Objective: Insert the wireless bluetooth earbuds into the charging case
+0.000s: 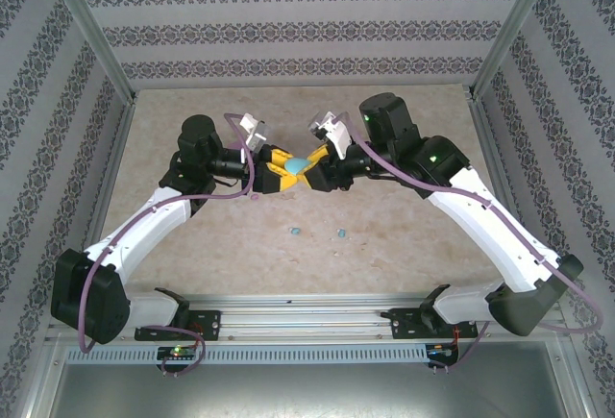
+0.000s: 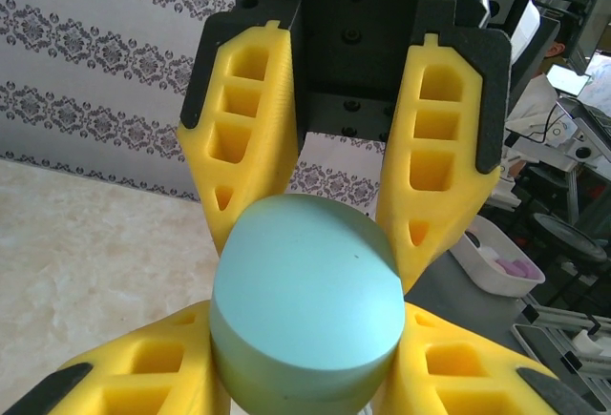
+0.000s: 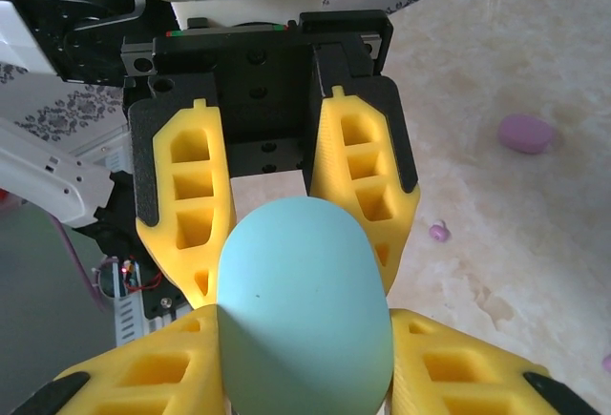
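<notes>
The charging case [image 1: 299,163] is a light blue egg, held in the air above the middle of the table between both grippers. My left gripper [image 1: 281,172] is shut on it from the left, its yellow fingers [image 2: 143,367] pressed on the case [image 2: 305,300]. From the right, my right gripper [image 1: 317,170] has its fingers [image 3: 458,363] against the sides of the case [image 3: 305,310]. Two light blue earbuds [image 1: 296,232] [image 1: 340,233] lie on the table nearer the arm bases. A pink-purple earbud [image 3: 438,232] lies on the table below the left gripper.
A pink-purple egg-shaped case [image 3: 526,134] rests on the marble table [image 1: 404,130]. Patterned walls and metal frame posts [image 1: 91,29] enclose the table on three sides. A rail [image 1: 307,317] runs along the near edge between the arm bases.
</notes>
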